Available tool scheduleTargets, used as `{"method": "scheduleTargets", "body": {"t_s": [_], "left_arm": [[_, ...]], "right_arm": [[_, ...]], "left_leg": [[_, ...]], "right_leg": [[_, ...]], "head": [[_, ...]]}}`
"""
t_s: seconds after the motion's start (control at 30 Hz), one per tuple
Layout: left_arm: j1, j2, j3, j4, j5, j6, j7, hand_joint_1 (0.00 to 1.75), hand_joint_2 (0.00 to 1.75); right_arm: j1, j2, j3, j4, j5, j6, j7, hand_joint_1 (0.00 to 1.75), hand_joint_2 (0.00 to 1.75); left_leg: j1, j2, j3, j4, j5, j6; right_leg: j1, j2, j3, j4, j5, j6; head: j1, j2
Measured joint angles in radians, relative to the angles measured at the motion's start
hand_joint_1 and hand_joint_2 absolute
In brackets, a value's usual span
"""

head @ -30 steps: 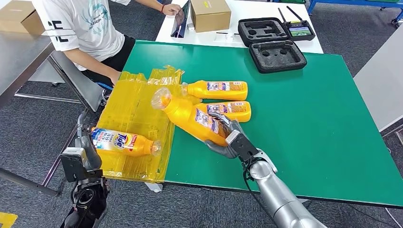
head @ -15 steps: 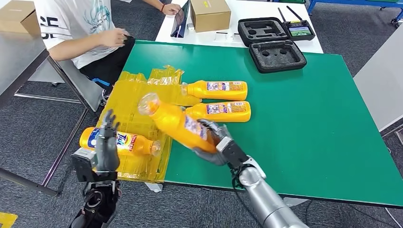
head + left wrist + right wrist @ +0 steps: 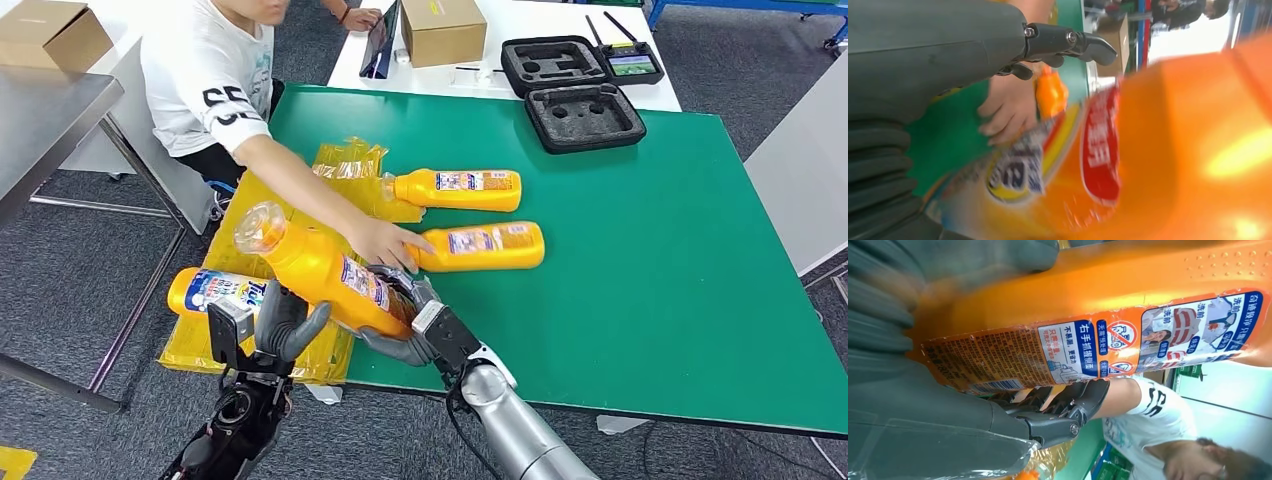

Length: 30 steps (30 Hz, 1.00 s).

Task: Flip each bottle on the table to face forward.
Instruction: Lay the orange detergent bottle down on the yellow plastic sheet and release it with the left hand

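Right hand (image 3: 405, 320) grips the orange detergent bottle (image 3: 320, 268), now carried left of frame centre, back label up. Left hand (image 3: 285, 322), spread and holding nothing, has moved beside it. A person's hand (image 3: 385, 243) now touches the middle bottle (image 3: 485, 246).

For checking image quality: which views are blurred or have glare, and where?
Left wrist view: the near bottle is out of focus, with bright glare patches; the window behind is overexposed. Right wrist view: the held bottle has a readable label, but the grey shape at the top left is blurred. Head view: mostly sharp, evenly lit.
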Motion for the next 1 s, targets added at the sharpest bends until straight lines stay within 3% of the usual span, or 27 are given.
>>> {"method": "scheduleTargets", "body": {"t_s": [0.37,0.8,0.83,0.93,0.97,1.0], "left_arm": [[-0.015,-0.004,-0.040,0.009,0.063,-0.088,0.009,0.00,1.75],[-0.037,-0.007,-0.046,0.005,0.072,-0.113,0.010,0.02,1.75],[-0.037,-0.007,-0.046,0.005,0.078,-0.118,0.011,0.22,1.75],[-0.042,-0.007,-0.046,0.005,0.109,-0.137,0.014,1.44,1.75],[-0.044,-0.007,-0.045,0.005,0.123,-0.143,0.016,1.67,1.75],[-0.046,-0.007,-0.045,0.006,0.137,-0.149,0.020,1.74,1.75]], "right_arm": [[0.003,0.011,-0.001,0.019,0.030,0.006,0.000,1.75,1.75],[-0.005,0.019,-0.011,0.044,0.063,0.002,0.005,1.75,1.75],[-0.005,0.019,-0.012,0.045,0.063,0.001,0.005,1.75,1.75],[-0.006,0.020,-0.014,0.046,0.065,0.001,0.006,1.75,1.75],[-0.007,0.020,-0.014,0.046,0.065,0.001,0.008,1.75,1.75],[-0.009,0.021,-0.015,0.046,0.065,0.000,0.010,1.75,1.75]], "left_leg": [[0.000,0.000,-0.001,0.000,0.000,0.000],[0.000,0.000,-0.001,0.000,0.000,0.000],[0.000,0.000,-0.001,0.000,0.000,0.000],[0.000,0.000,-0.001,0.000,0.000,0.000],[0.000,0.000,-0.001,0.000,0.000,0.000],[0.000,0.000,-0.001,0.000,0.000,0.000]], "right_leg": [[0.000,0.000,-0.001,0.000,0.000,0.000],[0.000,0.000,-0.001,0.000,0.000,0.000],[0.000,0.000,-0.001,0.000,0.000,0.000],[0.000,0.000,-0.002,0.000,0.000,0.000],[0.000,0.000,-0.002,0.000,0.000,0.000],[0.000,0.000,-0.002,0.000,0.000,0.000]], "head": [[0.000,0.000],[0.000,0.000],[0.000,0.000],[0.000,0.000],[0.000,0.000],[0.000,0.000]]}}
